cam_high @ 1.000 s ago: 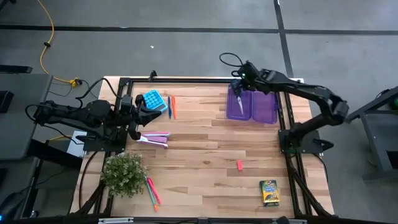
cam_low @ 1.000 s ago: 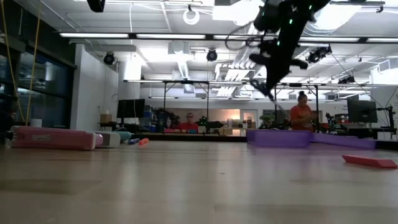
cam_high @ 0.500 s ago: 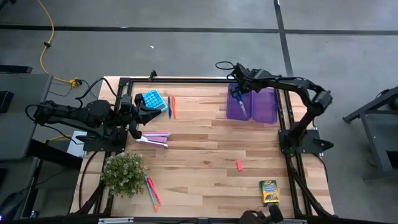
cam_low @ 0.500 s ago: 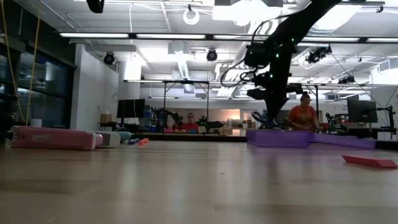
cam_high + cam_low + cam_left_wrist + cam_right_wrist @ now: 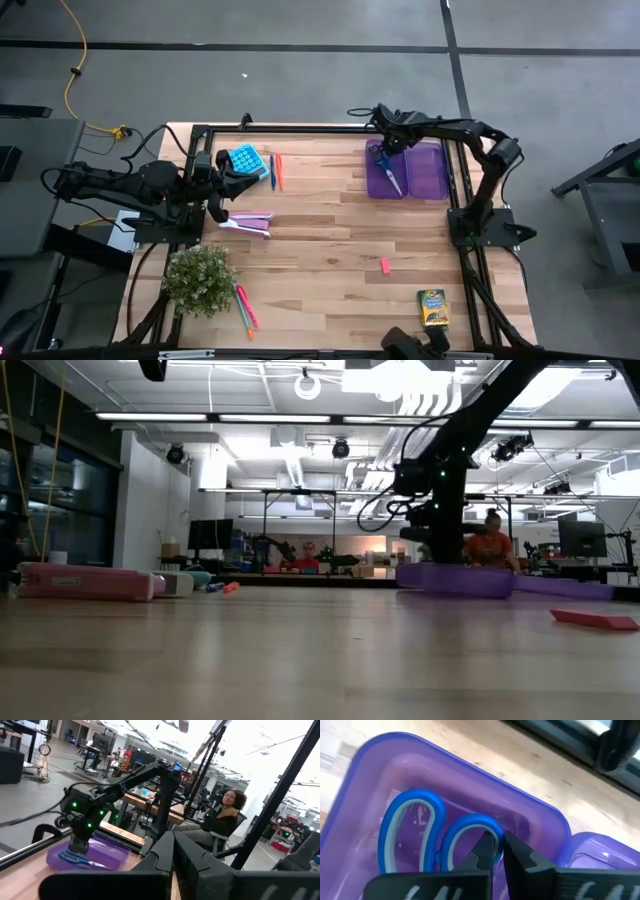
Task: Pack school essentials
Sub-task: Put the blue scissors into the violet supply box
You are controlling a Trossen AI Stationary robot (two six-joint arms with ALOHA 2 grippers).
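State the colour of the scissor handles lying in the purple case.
Blue, with a paler inner lining, on the scissors in the purple case; the right wrist view shows them best.

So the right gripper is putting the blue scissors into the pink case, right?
Not quite: the case is purple, not pink, as the right wrist view shows. The right gripper is indeed putting the blue scissors into it.

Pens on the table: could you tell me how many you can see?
4: two pens beside the blue calculator, two by the potted plant, which may hide more.
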